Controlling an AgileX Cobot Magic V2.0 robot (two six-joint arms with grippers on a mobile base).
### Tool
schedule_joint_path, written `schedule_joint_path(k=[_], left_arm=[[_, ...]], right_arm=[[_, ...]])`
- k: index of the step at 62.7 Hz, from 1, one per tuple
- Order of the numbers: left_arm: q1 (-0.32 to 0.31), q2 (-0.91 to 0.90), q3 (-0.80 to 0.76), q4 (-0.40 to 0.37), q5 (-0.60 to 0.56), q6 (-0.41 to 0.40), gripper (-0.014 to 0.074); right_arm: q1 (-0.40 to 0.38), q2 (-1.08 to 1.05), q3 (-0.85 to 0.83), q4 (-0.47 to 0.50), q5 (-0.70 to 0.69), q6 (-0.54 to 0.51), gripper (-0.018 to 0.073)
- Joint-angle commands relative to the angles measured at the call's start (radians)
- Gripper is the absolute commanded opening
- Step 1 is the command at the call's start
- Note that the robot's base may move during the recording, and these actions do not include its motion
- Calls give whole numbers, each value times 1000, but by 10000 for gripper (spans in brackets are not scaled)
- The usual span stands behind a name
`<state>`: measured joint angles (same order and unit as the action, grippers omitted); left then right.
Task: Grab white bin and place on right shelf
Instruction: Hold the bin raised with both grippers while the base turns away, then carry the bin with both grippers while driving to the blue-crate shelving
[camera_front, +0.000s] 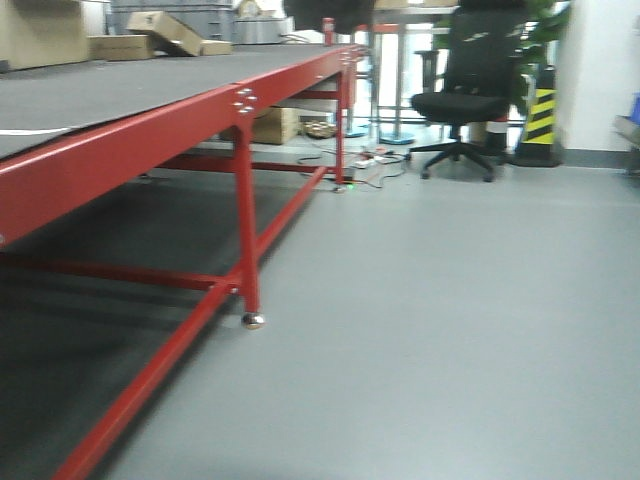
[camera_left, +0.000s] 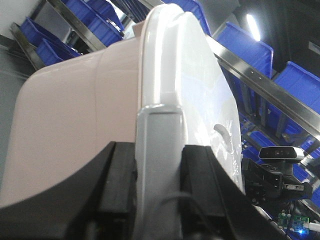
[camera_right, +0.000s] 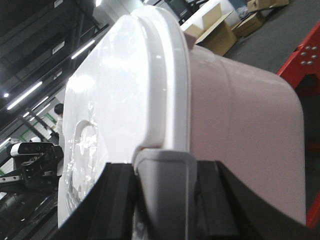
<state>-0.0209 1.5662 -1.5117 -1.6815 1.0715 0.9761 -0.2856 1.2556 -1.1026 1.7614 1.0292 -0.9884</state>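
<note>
Black fingers of the left pincer fill the bottom of its wrist view, closed from both sides on a grey clasp at one end of the white bin. The 2 fingers press against the clasp with no gap showing. The right pincer is set the same way, its fingers tight on a grey clasp at an end of the bin. The bin is thus held by its ends between the 2 pincers. Whether anything bears it from below cannot be told.

Its pale pinkish wall with rounded corners runs away from each camera, and the translucent white lid sits shut on the rim, glossy with reflections in the right wrist view.

Past the lid, the left wrist view shows blue bins standing in rows on the shiny steel rails of a rack, and a grey camera on a black bracket. Beyond the bin in the right wrist view lie cardboard boxes and a red frame piece with bolts.

Looking forward, the front view shows a red-framed tabletop with a dark mat, cardboard boxes at its far end, a black office chair, a yellow-and-black striped post and grey floor.
</note>
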Motion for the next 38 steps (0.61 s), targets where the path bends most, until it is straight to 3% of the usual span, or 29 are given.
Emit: schedule_joint_path(k=[1,38], left_arm=[[-39,-51,-36,-43,241,22,-101],[-39,-49,-36,-43,237,22,-101]], right_arm=[[26,-44,-34,92,232,-19,192],[26,-44,-34,92,232,-19,192]])
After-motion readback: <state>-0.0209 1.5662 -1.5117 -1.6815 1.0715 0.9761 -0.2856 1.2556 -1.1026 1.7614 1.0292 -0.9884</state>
